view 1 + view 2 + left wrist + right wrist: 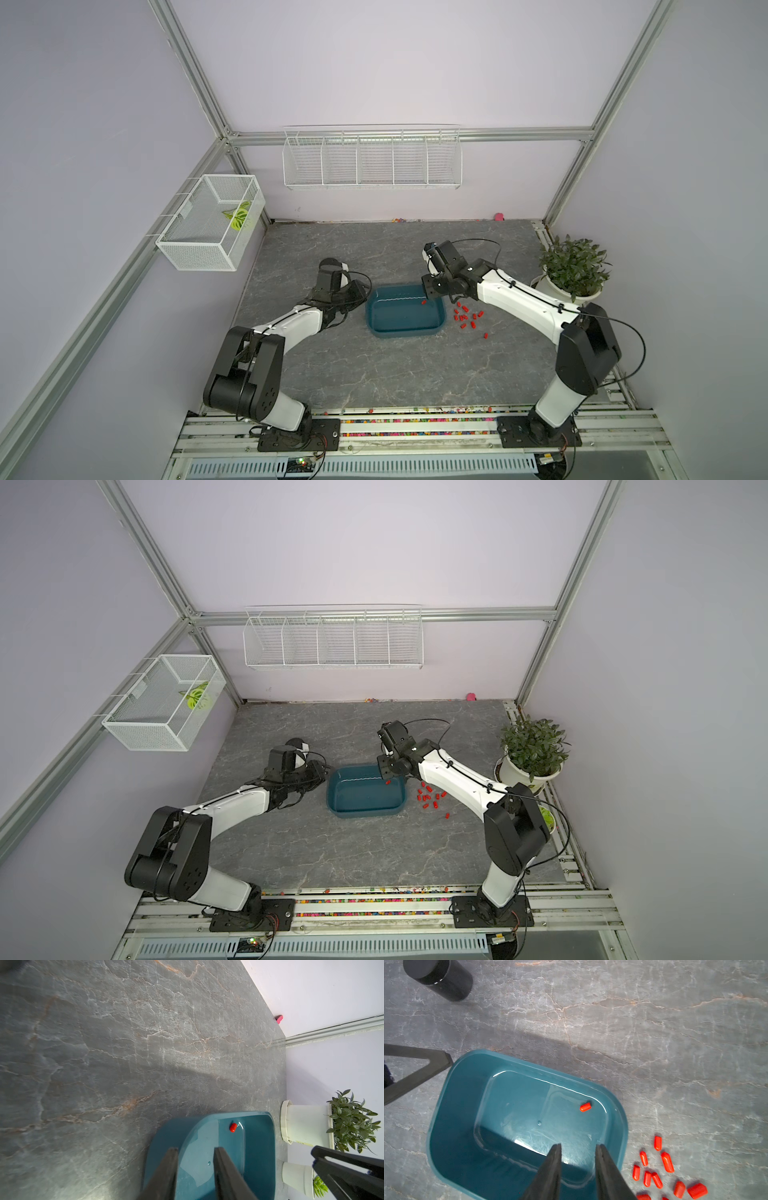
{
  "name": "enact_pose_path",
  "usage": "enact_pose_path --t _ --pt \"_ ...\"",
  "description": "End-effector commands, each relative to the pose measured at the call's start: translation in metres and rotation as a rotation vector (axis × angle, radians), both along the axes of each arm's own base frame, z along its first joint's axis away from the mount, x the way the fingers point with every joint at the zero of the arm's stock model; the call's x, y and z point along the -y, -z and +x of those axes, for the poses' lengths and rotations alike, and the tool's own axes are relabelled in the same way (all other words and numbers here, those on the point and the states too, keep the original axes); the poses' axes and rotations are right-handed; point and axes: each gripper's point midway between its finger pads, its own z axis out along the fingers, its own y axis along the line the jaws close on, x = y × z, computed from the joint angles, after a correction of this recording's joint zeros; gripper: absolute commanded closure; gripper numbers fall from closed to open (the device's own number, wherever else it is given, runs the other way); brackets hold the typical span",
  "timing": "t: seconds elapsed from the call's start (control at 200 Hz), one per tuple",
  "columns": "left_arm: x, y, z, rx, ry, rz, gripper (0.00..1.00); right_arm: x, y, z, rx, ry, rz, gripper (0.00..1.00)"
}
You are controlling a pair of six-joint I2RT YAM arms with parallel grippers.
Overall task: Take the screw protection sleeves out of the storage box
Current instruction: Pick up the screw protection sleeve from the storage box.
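Note:
The teal storage box (pixel 405 333) (pixel 365 812) sits mid-table. One red screw protection sleeve (pixel 424 302) (pixel 233 1127) (pixel 585 1107) lies on its floor near the far right corner. Several more sleeves (pixel 467 318) (pixel 430 799) (pixel 667 1162) lie on the table just right of the box. My left gripper (pixel 196 1149) (pixel 365 293) is at the box's left end, rolled on its side, its jaws part open. Over the right part of the box, my right gripper (pixel 578 1145) (pixel 428 296) hangs with its jaws slightly open and empty.
A black cylindrical cup (pixel 440 978) stands behind the box to the left. A potted plant (pixel 571 270) and a smaller pot (pixel 546 820) stand at the right edge. White wire baskets (pixel 208 224) (pixel 372 160) hang on the walls. Coloured beads (pixel 415 422) fill the front rail.

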Motion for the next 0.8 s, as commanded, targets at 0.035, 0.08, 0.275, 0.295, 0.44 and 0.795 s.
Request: enact_pose_path --t 0.035,0.08,0.275,0.295,0.44,0.795 --pt "0.000 -0.006 0.002 0.029 0.010 -0.010 0.64 -0.003 0.016 -0.001 -0.034 0.022 -0.065 0.67" --pt "0.000 -0.006 0.002 0.028 0.009 -0.011 0.64 -0.004 0.020 -0.001 -0.042 0.024 -0.068 0.67" --pt "0.001 -0.007 0.001 0.032 0.017 -0.016 0.64 -0.008 0.031 -0.005 -0.065 0.041 -0.066 0.66" --pt "0.000 -0.007 0.001 0.031 0.015 -0.016 0.64 -0.009 0.032 -0.006 -0.071 0.042 -0.067 0.66" --pt "0.000 -0.007 0.000 0.033 0.017 -0.017 0.64 -0.009 0.048 -0.007 -0.115 0.057 -0.116 0.64" --pt "0.000 -0.008 0.000 0.035 0.016 -0.019 0.64 -0.016 0.072 -0.003 -0.172 0.070 -0.130 0.65"
